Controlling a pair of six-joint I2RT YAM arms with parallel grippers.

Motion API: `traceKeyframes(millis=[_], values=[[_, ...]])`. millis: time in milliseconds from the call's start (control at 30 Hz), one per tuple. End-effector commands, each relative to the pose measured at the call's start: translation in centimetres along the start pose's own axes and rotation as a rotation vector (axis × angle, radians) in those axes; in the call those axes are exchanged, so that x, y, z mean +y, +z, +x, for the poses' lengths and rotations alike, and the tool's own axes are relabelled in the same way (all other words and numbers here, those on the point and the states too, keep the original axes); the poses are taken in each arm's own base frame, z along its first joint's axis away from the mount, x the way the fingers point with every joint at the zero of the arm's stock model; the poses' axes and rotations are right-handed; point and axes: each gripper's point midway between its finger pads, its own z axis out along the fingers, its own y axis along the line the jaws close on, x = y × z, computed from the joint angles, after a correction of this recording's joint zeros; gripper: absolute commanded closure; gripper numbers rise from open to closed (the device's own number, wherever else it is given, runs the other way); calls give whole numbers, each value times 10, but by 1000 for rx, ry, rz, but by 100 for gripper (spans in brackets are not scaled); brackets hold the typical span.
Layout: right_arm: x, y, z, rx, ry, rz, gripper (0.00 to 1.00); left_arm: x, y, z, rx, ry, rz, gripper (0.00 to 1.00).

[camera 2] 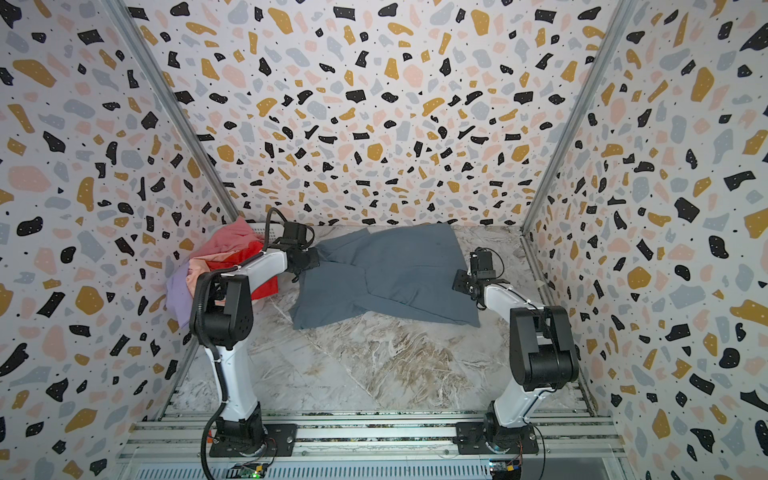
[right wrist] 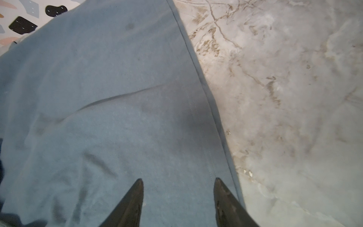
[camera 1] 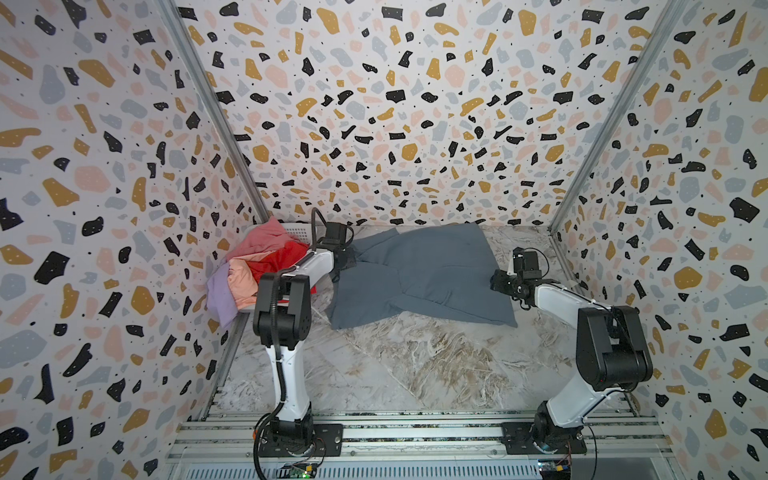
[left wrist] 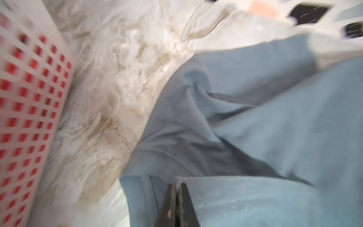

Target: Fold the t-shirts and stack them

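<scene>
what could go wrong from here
1. The left gripper pinches only a thin fold of the grey shirt; it may slip.
2. The right gripper hangs open over the shirt's edge, so a one-sided pull could bunch the cloth.
3. The basket sits close beside the left gripper; it might get knocked.

We see the left arm reaching forward, elbow raised, with the left gripper pressed closed, pinching a fold of the slate grey-blue t-shirt. The right arm angles inward; the right gripper stands parted, gripping nothing.
</scene>
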Motion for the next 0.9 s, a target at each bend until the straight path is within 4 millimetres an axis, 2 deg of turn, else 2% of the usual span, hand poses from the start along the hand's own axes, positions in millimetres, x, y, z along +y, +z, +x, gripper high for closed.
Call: traceKeyframes(millis=[0, 100, 167, 300, 433, 533, 667, 867], values=[[-4, -2, -2, 13, 35, 18, 42, -19, -53, -12, -49, 6, 111, 100], [-11, -3, 9, 52, 57, 45, 41, -20, -87, -1, -48, 24, 148, 100], [-24, -6, 19, 99, 83, 117, 38, -19, -107, 8, -50, 22, 168, 100], [-52, -19, 50, 211, 133, 235, 36, -19, -147, 25, -69, -7, 215, 100], [-68, -31, 78, 272, 210, 277, 34, -20, -179, 36, -101, -40, 266, 100], [-74, -39, 94, 297, 266, 292, 34, -19, -193, 42, -125, -51, 283, 100], [-77, -44, 111, 315, 317, 295, 34, -19, -199, 50, -121, -51, 292, 100], [-68, -43, 131, 336, 400, 233, 35, -18, -208, 50, -149, -61, 303, 100]])
